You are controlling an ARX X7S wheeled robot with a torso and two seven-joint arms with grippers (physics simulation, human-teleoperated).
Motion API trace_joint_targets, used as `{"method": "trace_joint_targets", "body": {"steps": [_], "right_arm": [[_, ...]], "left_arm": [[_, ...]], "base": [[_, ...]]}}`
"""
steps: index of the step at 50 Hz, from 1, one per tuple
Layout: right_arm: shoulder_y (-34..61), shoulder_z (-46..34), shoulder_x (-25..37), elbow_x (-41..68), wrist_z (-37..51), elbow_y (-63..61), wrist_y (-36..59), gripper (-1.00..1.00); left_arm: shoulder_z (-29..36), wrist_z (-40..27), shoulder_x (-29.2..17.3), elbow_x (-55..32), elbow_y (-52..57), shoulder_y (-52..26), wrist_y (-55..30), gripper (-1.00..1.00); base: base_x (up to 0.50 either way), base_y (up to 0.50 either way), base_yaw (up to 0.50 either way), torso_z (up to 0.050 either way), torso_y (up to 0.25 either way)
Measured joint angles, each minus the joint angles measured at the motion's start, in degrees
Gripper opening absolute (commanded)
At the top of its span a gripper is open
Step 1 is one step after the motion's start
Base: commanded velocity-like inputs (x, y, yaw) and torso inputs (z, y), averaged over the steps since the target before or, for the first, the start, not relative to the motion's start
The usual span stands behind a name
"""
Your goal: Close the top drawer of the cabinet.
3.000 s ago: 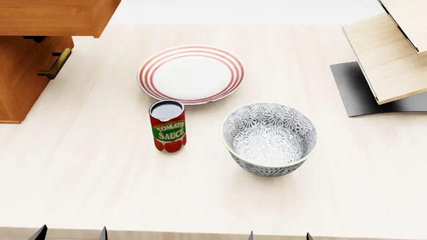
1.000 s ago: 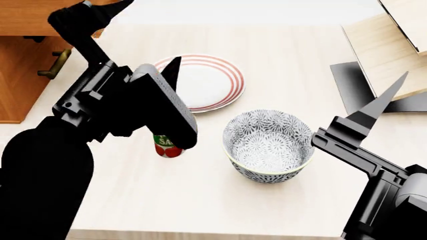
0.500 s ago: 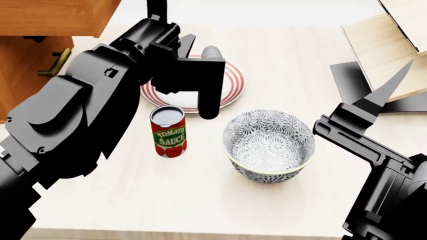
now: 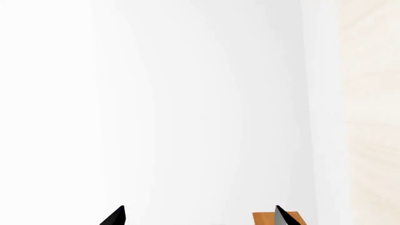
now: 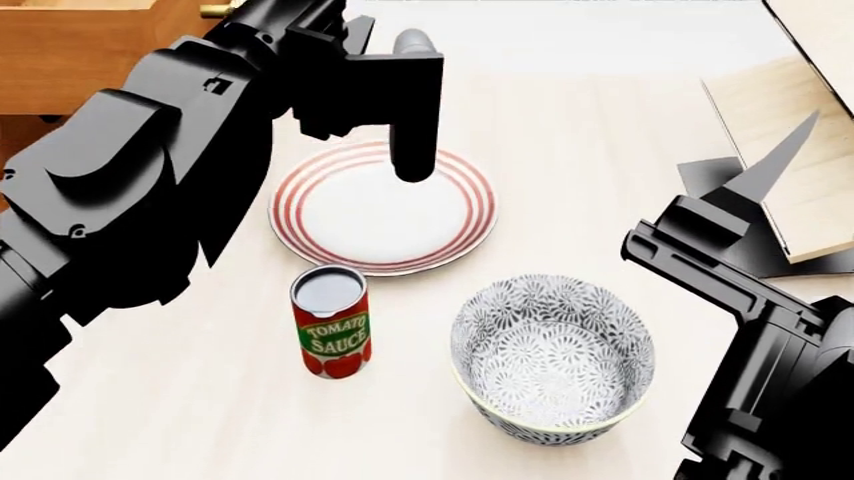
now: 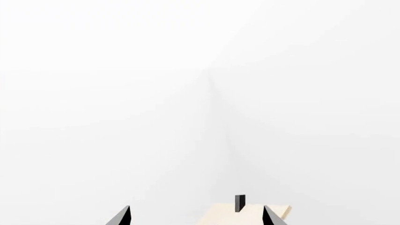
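Note:
The top drawer (image 5: 80,60) juts out of the orange-brown cabinet (image 5: 20,130) at the far left of the head view. One end of its brass handle (image 5: 214,10) shows beside my left arm. My left arm reaches up along the drawer's front, and its gripper shows at the top of the head view. In the left wrist view my left gripper (image 4: 198,218) is open and empty, facing a white wall, with a bit of orange-brown wood (image 4: 265,218) beside one fingertip. My right gripper (image 6: 196,216) is open and empty at the right, one fingertip (image 5: 781,155) pointing up.
On the pale table (image 5: 174,400) are a red-striped plate (image 5: 380,215), a tomato sauce can (image 5: 330,335) and a patterned bowl (image 5: 554,365). A pale plywood rack (image 5: 787,120) on a black base stands at the right and shows in the right wrist view (image 6: 237,218).
My left arm has moved up and left toward the drawer front. The head view has shifted, so the plate, can and bowl sit lower in it. The right arm has barely moved.

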Motion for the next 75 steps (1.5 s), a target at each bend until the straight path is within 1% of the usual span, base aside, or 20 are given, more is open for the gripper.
{"method": "trace_joint_targets", "body": {"steps": [9, 21, 24, 31, 37, 45, 52, 61, 69, 75], "right_arm": [[0.1, -0.2, 0.6, 0.5, 0.3, -0.1, 0.1, 1.0], [0.1, -0.4, 1.2, 1.5, 0.6, -0.8, 0.6, 1.0], [0.1, -0.5, 1.4, 1.6, 0.8, -0.9, 0.6, 1.0], [0.1, -0.6, 1.7, 1.8, 1.1, -1.1, 0.7, 1.0], [0.1, -0.7, 2.0, 2.1, 1.3, -1.2, 0.7, 1.0], [0.1, -0.8, 2.3, 2.6, 1.4, -1.3, 1.1, 1.0], [0.2, -1.0, 2.6, 2.7, 1.7, -1.3, 1.0, 1.0], [0.3, -1.3, 2.8, 3.1, 2.0, -1.2, 1.2, 1.0], [0.4, -1.4, 3.0, 3.4, 2.2, -1.0, 1.3, 1.0], [0.5, -1.5, 3.2, 3.7, 2.4, -0.9, 1.3, 1.0]], "left_arm": [[5.0, -2.3, 0.1, -7.4, -0.2, -1.1, -1.4, 1.0], [8.8, -4.1, 0.1, -14.6, 0.0, -1.3, -2.3, 1.0], [8.8, -5.1, -0.1, -15.9, 0.4, -1.0, -2.7, 1.0], [8.7, -6.9, -0.8, -18.2, 1.1, 0.5, -3.6, 1.0], [8.8, -7.4, -0.6, -19.3, -0.3, 1.2, -3.1, 1.0], [9.3, -7.7, -0.2, -20.8, -2.0, 2.1, -2.4, 1.0], [9.6, -8.2, -0.4, -21.9, -2.5, 2.9, -2.4, 1.0], [9.0, -9.8, -3.1, -23.3, 3.8, 4.9, -6.6, 1.0], [8.7, -11.8, -7.1, -23.7, 13.8, 6.8, -13.3, 1.0], [9.5, -12.8, -9.5, -23.1, 18.7, 7.8, -17.6, 1.0]], "base": [[0.31, 0.04, 0.0, 0.0, 0.0], [0.5, 0.04, 0.0, 0.0, 0.0], [0.44, 0.04, 0.0, 0.0, 0.0], [0.0, 0.0, 0.0, 0.0, 0.0], [0.01, 0.0, 0.0, 0.0, 0.0], [0.44, 0.0, 0.0, 0.0, 0.0], [0.0, 0.0, 0.0, 0.0, 0.002], [0.0, 0.0, 0.0, 0.0, 0.0], [0.0, 0.0, 0.0, 0.0, 0.0], [0.0, 0.0, 0.0, 0.0, 0.0]]}}
